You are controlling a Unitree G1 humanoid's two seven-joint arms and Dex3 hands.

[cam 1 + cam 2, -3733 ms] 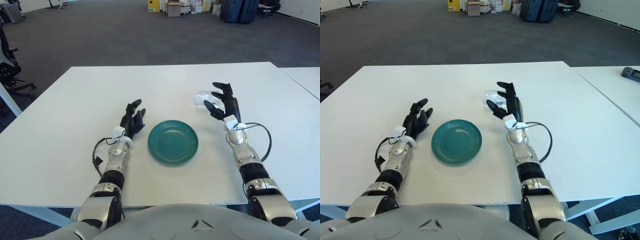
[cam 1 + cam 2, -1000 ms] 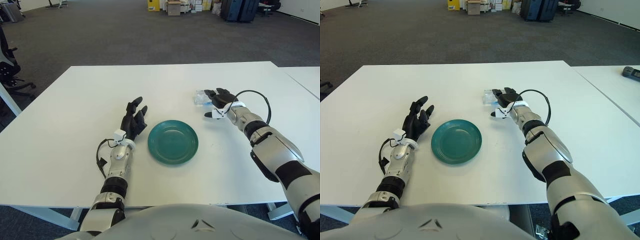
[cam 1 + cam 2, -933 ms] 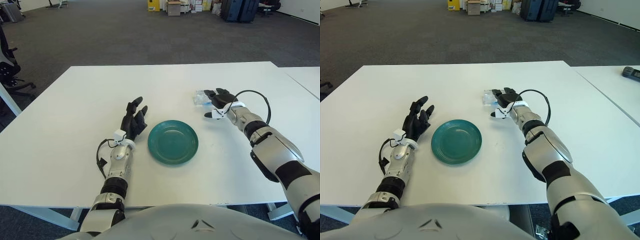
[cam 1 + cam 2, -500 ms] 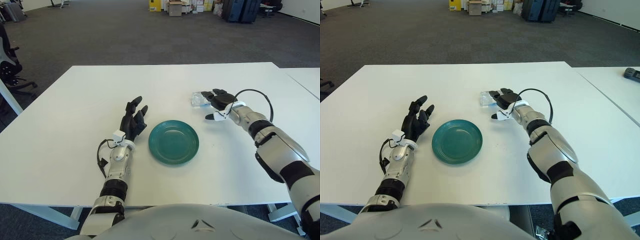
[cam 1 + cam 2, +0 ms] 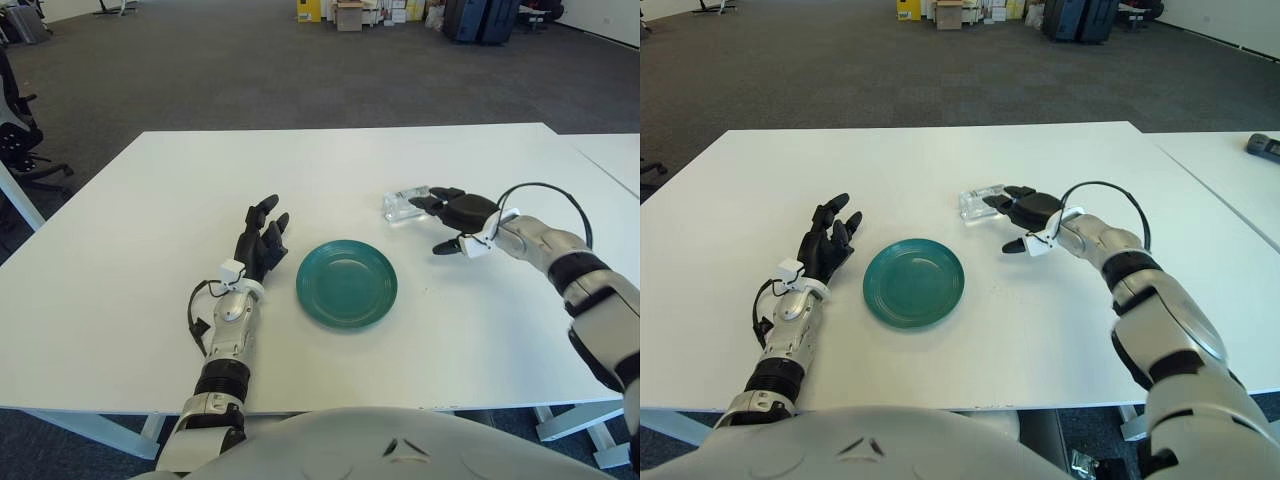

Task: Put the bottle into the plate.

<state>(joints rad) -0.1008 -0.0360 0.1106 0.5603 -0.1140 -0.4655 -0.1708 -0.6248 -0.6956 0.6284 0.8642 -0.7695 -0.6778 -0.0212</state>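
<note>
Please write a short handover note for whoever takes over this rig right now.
Right hand: fingers spread over the clear plastic bottle, which lies on its side on the white table; no grasp visible.
Left hand: idle, fingers open, left of the round teal plate.
Done: reach to the bottle.
Left: grasp the bottle, carry it to the plate, which holds nothing, release.

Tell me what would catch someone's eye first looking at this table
The teal plate stands out most, sitting near the middle of the white table. Just beyond and to its right, the right hand reaches with open fingers over a clear bottle lying on its side. The left hand shows left of the plate, fingers spread and holding nothing.
</note>
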